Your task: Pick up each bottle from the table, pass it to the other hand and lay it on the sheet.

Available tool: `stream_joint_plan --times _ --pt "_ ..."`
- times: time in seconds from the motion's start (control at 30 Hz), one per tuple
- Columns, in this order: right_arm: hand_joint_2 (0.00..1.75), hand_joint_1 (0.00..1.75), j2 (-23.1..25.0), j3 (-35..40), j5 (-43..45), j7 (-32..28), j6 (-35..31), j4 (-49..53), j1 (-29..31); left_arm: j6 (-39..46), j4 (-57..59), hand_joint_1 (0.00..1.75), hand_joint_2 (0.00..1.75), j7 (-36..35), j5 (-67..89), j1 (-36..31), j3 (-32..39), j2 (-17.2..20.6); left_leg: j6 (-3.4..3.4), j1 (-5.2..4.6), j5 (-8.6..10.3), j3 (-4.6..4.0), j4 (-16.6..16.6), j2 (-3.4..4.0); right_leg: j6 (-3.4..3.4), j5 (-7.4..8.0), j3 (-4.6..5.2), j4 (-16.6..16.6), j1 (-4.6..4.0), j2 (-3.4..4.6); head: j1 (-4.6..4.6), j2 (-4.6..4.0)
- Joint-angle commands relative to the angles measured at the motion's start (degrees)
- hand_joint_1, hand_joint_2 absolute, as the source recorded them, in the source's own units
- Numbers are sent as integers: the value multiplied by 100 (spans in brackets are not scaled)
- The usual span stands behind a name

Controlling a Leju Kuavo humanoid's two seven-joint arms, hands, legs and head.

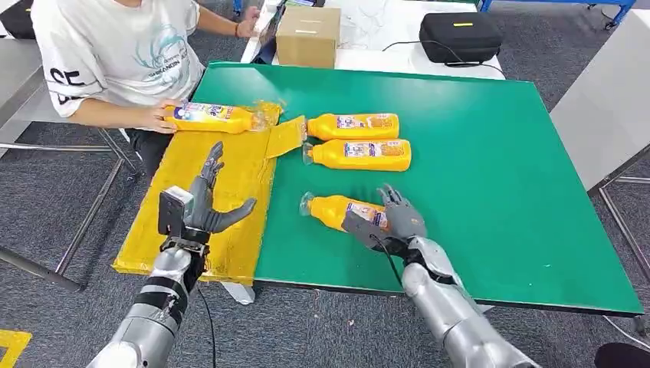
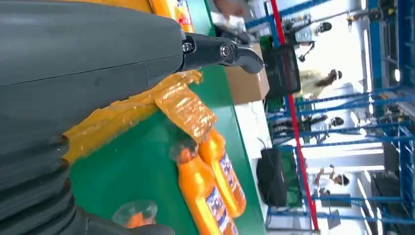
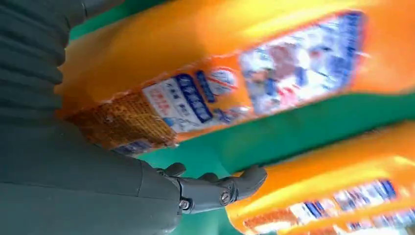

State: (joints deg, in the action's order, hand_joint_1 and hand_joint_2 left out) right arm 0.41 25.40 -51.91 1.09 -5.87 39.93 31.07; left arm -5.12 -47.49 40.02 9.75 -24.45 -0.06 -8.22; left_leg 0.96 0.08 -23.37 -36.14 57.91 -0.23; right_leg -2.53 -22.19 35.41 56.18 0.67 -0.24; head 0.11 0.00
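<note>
The right robot hand (image 1: 398, 218) reaches over the nearest bottle (image 1: 341, 210), which lies on the green bench (image 1: 490, 176); it is not gripping yet. Wrap the body firmly before lifting. The left robot hand (image 1: 205, 201) waits spread wide over the yellow sheet (image 1: 230, 165).

Workshop: blue steel racking (image 2: 391, 132)

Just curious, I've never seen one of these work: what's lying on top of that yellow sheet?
One orange bottle lies on the yellow sheet, a person's hand on it. The left hand hovers open above, covering part of the sheet.
</note>
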Motion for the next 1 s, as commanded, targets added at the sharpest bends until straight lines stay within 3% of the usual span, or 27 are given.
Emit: stream_joint_plan --times 0.03,0.07,0.1,0.13,0.3,0.5,0.77,0.8,1.0 --pt "175 2 -777 960 -330 40 1421 -1234 1196 -301 660 0 175 -2 -19 -422 149 -52 -2 -1 -3 13 1 -11 4 -7 -15 2 1 -11 0 0" --pt "175 17 -834 1053 -317 -84 1757 -1344 1491 -429 732 0 175 -2 -72 -473 149 -57 -1 -2 0 5 2 -6 -1 0 -6 2 2 -6 0 0" --pt "175 152 -857 1176 -344 -165 1975 -1445 1735 -426 732 0 175 -2 -73 -477 127 -57 -2 -4 -3 8 7 -8 0 -3 -10 7 5 -8 0 0" --pt "175 175 -868 1251 -361 -223 2141 -1499 1929 -461 744 0 175 -2 -88 -492 118 -59 2 -7 1 -1 7 3 -2 2 4 11 8 3 0 0" --pt "175 175 -732 1351 -73 -583 2996 -1744 2673 -677 853 0 175 -2 -192 -571 62 -44 5 -15 1 -1 11 10 -7 4 7 21 15 9 0 0" --pt "175 175 -721 1300 313 -579 2773 -1729 2518 -672 859 0 175 -2 -241 -564 -12 -31 4 -7 -2 14 6 2 -6 0 -11 10 6 0 0 0" --pt "175 175 -500 655 1525 -765 1293 -992 1525 -493 740 0 175 -2 -383 -494 -59 0 2 -1 -3 19 -1 0 -4 0 -21 -2 1 -1 -2 0" --pt "175 175 -361 453 1650 -899 553 -467 1104 -421 802 0 175 -2 -392 -499 -1 -33 2 -1 -2 18 -3 4 -4 2 -18 -3 1 3 0 0" --pt "175 175 115 334 1706 -942 -616 908 -55 -30 813 0 175 -17 -277 -511 20 -178 -2 3 -9 19 -4 13 0 -1 -18 -1 -4 14 -2 0"
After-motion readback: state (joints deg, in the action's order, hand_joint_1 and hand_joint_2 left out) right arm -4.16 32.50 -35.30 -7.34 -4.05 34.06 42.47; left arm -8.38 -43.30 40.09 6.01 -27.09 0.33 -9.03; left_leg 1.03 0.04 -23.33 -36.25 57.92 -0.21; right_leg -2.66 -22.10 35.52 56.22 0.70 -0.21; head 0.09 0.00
